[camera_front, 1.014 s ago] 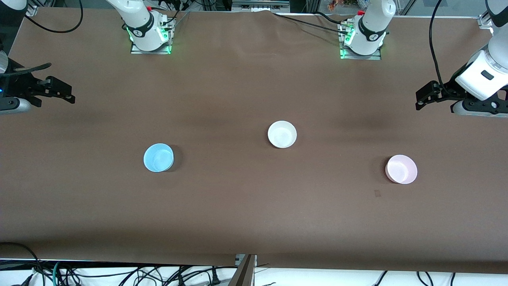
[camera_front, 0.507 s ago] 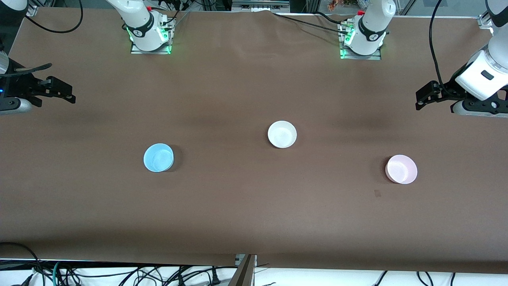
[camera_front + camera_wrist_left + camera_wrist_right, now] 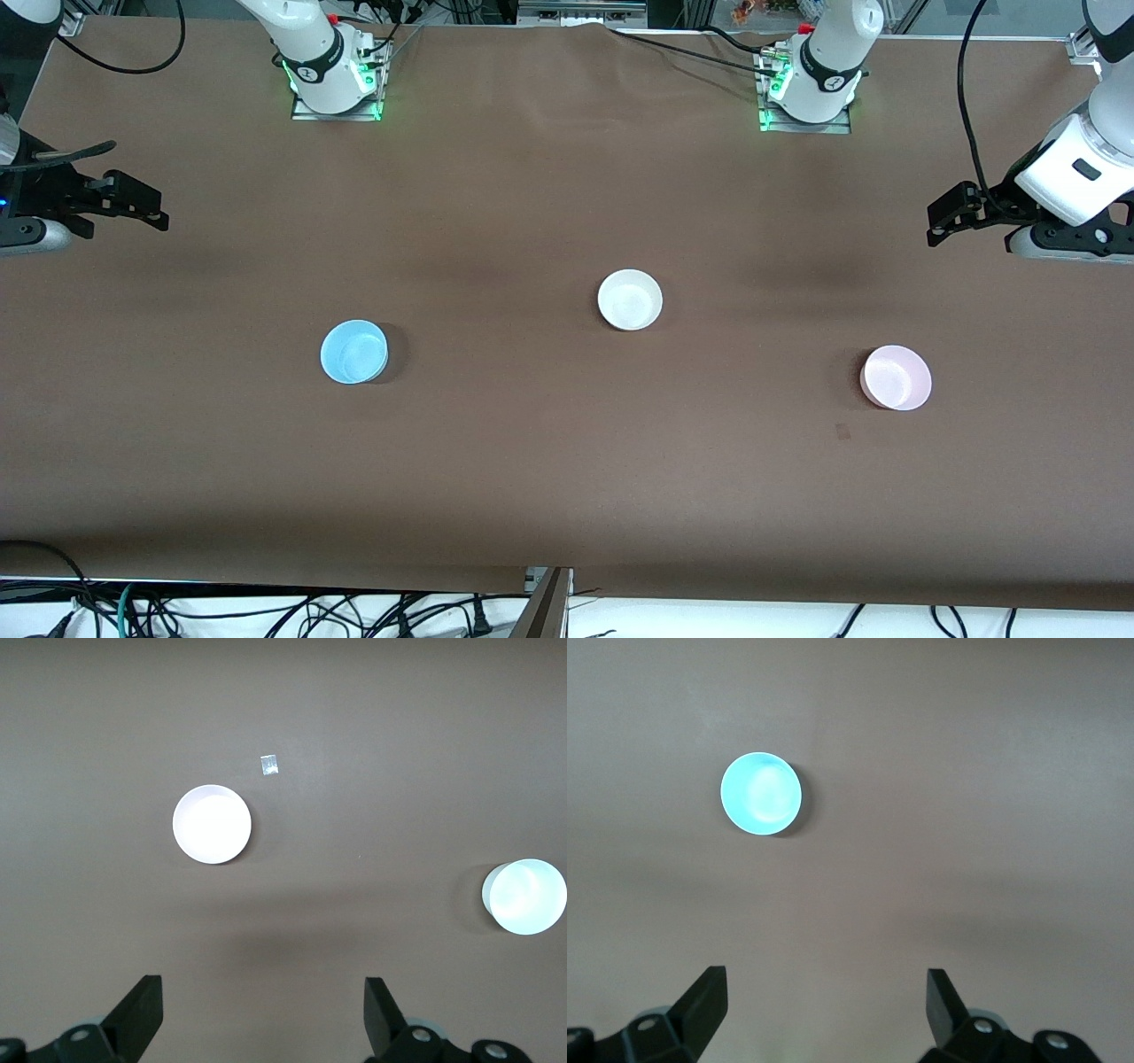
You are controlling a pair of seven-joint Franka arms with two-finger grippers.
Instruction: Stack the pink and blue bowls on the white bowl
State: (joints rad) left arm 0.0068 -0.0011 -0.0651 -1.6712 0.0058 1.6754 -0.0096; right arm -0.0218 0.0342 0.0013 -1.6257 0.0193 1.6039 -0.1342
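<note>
Brown matte tabletop (image 3: 549,478): three round glossy bowls (blue bowl (image 3: 353,352), white bowl (image 3: 630,299), pink bowl (image 3: 897,377)), well apart. Left gripper (image 3: 952,213), right gripper (image 3: 133,202): wide open, empty, waiting.

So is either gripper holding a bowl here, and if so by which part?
Nothing is held. The left gripper and right gripper are open over the table ends; the pink bowl, blue bowl and white bowl sit untouched.

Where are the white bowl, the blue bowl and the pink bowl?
white bowl (image 3: 630,299), front view, inside bottom.
blue bowl (image 3: 353,352), front view, inside bottom.
pink bowl (image 3: 897,377), front view, inside bottom.
</note>
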